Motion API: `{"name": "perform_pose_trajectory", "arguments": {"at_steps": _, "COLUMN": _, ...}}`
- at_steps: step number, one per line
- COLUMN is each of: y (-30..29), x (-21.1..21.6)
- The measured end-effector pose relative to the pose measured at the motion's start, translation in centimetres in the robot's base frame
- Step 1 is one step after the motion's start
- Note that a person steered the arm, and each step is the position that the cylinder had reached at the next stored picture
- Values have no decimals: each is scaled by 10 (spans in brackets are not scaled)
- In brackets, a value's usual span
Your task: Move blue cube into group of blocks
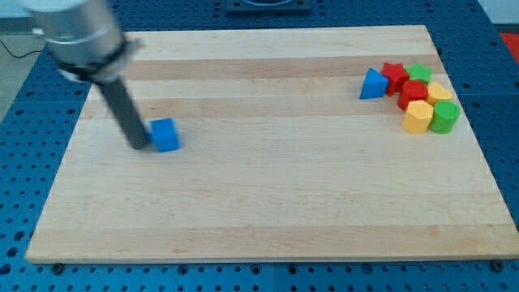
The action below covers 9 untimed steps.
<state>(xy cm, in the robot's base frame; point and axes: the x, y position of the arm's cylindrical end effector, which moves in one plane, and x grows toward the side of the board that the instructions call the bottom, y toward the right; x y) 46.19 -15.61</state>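
7 blocks sit bunched at the view's upper right of the wooden board (268, 203), and you can pick them out: a blue triangular block (373, 84) on the cluster's left edge, a red star-shaped block (394, 75) just beside it, a green block (419, 73) at the top, a red block (413, 92), a yellow block (439, 92), a yellow hexagonal block (418, 117) and a green cylinder-like block (444, 117) at the bottom. Look to the view's left and you find the blue cube (165, 135) alone, well apart from that group. My tip (139, 146) rests on the board at the cube's left side, touching it or just short of it; motion blur hides which. You are working with a bare rod, so it grasps nothing.
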Motion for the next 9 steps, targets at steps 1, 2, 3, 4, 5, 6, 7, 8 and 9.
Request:
{"name": "perform_pose_trajectory", "arguments": {"at_steps": 1, "y": 101, "x": 6}}
{"name": "perform_pose_trajectory", "arguments": {"at_steps": 2, "y": 149, "x": -7}}
{"name": "perform_pose_trajectory", "arguments": {"at_steps": 3, "y": 100, "x": -3}}
{"name": "perform_pose_trajectory", "arguments": {"at_steps": 4, "y": 46, "x": -6}}
{"name": "perform_pose_trajectory", "arguments": {"at_steps": 5, "y": 60, "x": -24}}
{"name": "perform_pose_trajectory", "arguments": {"at_steps": 6, "y": 142, "x": -28}}
{"name": "perform_pose_trajectory", "arguments": {"at_steps": 7, "y": 228, "x": -33}}
{"name": "perform_pose_trajectory", "arguments": {"at_steps": 8, "y": 240, "x": -35}}
{"name": "perform_pose_trajectory", "arguments": {"at_steps": 9, "y": 164, "x": -25}}
